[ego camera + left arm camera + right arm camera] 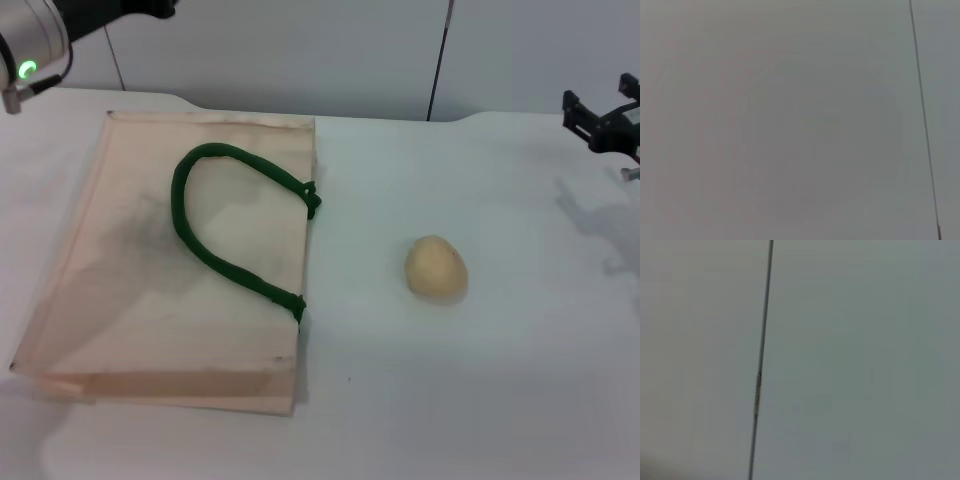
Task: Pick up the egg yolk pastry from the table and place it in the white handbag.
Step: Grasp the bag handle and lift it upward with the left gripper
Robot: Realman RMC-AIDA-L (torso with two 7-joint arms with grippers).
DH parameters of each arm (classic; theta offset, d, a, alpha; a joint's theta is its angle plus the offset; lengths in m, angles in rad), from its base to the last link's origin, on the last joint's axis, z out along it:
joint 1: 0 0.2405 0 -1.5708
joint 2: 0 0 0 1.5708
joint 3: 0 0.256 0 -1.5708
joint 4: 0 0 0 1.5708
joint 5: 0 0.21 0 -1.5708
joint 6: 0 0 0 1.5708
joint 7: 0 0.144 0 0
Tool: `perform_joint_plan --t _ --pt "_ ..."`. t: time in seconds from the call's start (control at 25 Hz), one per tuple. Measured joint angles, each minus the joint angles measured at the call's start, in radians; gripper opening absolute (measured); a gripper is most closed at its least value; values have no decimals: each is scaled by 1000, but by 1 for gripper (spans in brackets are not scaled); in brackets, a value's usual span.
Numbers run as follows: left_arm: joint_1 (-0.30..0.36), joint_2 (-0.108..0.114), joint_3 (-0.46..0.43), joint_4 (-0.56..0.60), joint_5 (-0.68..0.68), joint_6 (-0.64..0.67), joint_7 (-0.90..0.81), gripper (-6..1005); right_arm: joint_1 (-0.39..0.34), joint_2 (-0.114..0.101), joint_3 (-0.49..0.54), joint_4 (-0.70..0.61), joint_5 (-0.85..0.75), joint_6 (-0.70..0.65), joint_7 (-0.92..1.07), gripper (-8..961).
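Now bring your right gripper (603,120), fingers apart, down over the egg yolk pastry (436,267) lying well below-left of it; straddle it squarely and close gently.

You get only a corner of the left arm (35,40) at the far left edge; its gripper lies partly outside the head view. The right gripper (605,118) is cut by the right edge, but you can tell its fingers stand apart. Both wrist views give you only a blank wall (790,125) with a thin seam. The bag's (180,270) opening and inside stay hidden.
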Motion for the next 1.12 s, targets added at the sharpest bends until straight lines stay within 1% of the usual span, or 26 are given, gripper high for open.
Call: perform_joint_plan --t 0.04,0.2,0.28,0.48,0.56,0.68,0.84,0.88,0.92,1.04,1.08,1.12 --pt "2 0 -5 33 52 -5 -62 276 1 0 -4 0 0 0 8 772" --pt "11 0 -14 115 160 -32 -187 276 0 0 -9 1 0 0 20 772" --pt "15 0 -25 169 234 -70 -268 275 -3 0 -10 2 -1 0 20 772" --pt "24 0 -37 305 479 -157 -523 275 -6 0 -7 2 -2 0 20 772" --pt "18 0 -51 335 554 -208 -592 275 -7 0 -7 2 -2 0 21 772" --pt "-8 0 -111 363 627 -334 -671 275 -6 0 -7 2 -2 0 21 772" --pt "-47 1 -199 379 696 -469 -712 274 -6 0 -8 2 -2 -1 21 773" --pt "-56 1 -209 379 718 -487 -723 274 -6 0 -8 2 -2 -1 21 773" --pt "-75 1 -219 377 768 -518 -743 274 -6 0 -8 2 -2 -1 21 773" --pt "-105 1 -223 367 870 -561 -778 275 -4 0 -8 2 -2 -1 21 773" --pt "-121 0 -219 353 931 -578 -801 275 -3 0 -8 2 -2 -1 21 773" --pt "-121 0 -219 353 931 -578 -801 276 -3 0 -8 2 -2 -1 21 773"
